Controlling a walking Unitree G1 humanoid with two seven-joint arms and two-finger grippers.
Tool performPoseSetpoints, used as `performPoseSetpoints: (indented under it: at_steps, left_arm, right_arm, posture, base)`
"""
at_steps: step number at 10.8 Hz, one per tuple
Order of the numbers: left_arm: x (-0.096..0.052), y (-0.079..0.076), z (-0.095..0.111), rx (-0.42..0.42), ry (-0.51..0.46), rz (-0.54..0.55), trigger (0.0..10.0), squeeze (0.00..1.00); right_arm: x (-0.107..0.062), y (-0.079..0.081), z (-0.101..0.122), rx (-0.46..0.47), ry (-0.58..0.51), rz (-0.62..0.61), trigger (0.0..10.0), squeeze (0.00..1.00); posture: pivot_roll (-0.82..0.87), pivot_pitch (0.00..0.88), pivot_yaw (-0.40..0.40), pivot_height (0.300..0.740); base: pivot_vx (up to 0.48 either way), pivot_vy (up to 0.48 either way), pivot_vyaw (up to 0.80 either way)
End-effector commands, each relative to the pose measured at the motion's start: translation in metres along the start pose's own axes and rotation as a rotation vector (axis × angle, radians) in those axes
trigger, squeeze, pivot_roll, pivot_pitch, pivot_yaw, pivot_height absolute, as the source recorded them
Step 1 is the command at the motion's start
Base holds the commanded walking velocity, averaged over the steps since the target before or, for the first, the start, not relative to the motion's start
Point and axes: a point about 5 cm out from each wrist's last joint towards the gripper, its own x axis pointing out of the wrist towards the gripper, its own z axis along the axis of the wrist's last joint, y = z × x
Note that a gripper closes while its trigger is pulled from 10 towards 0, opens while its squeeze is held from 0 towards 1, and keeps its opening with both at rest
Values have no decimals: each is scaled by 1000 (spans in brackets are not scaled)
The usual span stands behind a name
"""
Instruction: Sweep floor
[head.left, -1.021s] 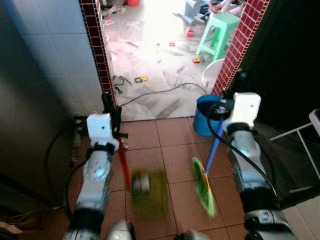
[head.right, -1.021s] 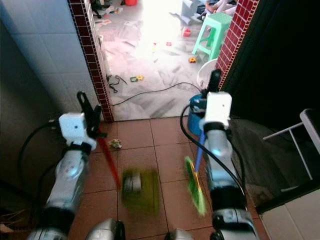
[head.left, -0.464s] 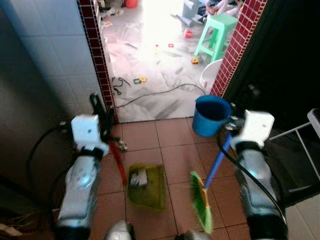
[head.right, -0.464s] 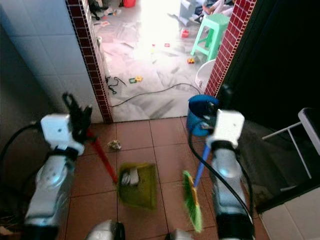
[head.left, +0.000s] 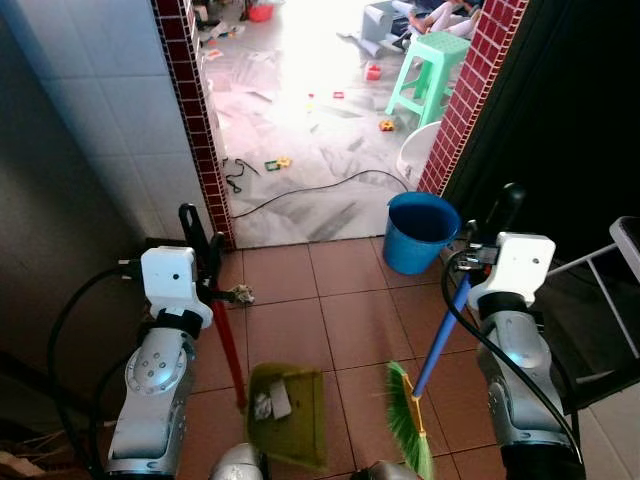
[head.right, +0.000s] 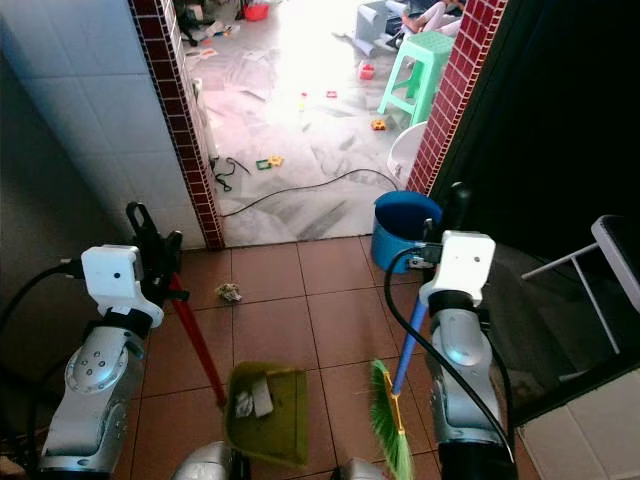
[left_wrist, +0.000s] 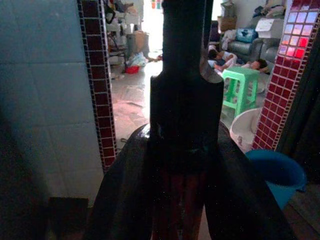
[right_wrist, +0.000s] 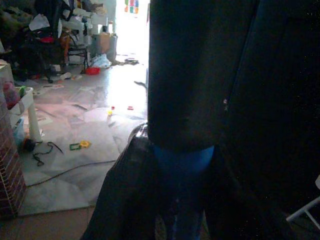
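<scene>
Sweeping looks partly done, as you can judge from the scraps already lying in the green dustpan (head.right: 265, 415), which sits on the near tiles between the two arms. The left gripper (head.left: 200, 235) is clamped around the dustpan's red handle (head.left: 229, 345), and the right gripper (head.right: 452, 215) is closed on the blue handle (head.right: 405, 355) of the broom, whose green bristles (head.right: 388, 435) sit just right of the pan.

One crumpled scrap (head.right: 229, 292) lies on the tiles farther off, near the left brick post (head.right: 180, 120), so you have that left to collect.

Underfoot you have terracotta floor tiles (head.right: 335, 320). A blue bucket (head.right: 400, 230) stands at the threshold to the right; beyond it, the bright marble floor is strewn with small toys, a black cable (head.right: 300, 190) and a green stool (head.right: 412, 65).
</scene>
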Motion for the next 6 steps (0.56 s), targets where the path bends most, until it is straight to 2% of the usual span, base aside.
performPoseSetpoints:
  at_steps: [1,4,6]
  left_arm:
    - [3,0,18,-12,-67,-8,10000,0]
    - [-2,-4,20,-32,-41,-30,10000,0]
    - [-5,-7,16,-61,-13,-42,10000,0]
  right_arm:
    - [4,3,15,-9,-61,17,10000,0]
    - [3,-2,19,-14,-50,3,10000,0]
    - [6,-12,16,-46,-34,-27,10000,0]
  posture:
    - [-61,0,14,740]
    - [-47,0,-6,740]
    - [-46,0,-6,740]
  base:
    - [0,0,0]
    - [0,0,0]
    - [0,-319,0]
